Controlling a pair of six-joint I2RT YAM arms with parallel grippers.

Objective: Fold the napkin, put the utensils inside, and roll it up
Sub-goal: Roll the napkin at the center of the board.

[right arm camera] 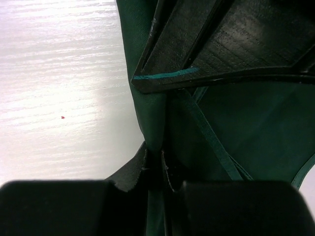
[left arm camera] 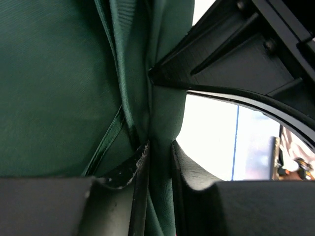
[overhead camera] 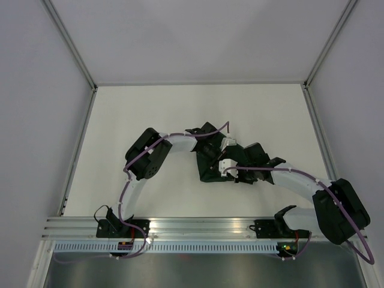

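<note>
Around the middle of the white table, both arms reach in and meet, and their wrists and purple cables cover much of the cloth from above. Along the near edge runs a ribbed metal rail that carries the two bases. A tiny red speck sits on the bare tabletop beside the cloth. One napkin lies bunched there, dark green and matte, gathered into folds, with a hemmed edge running diagonally across it. The left gripper is slightly open around a narrow pleat of it. The right gripper has its jaws nearly together, pinching another fold. In each wrist view the other gripper's black finger fills the upper right. Two arms, two grippers, one napkin.
</note>
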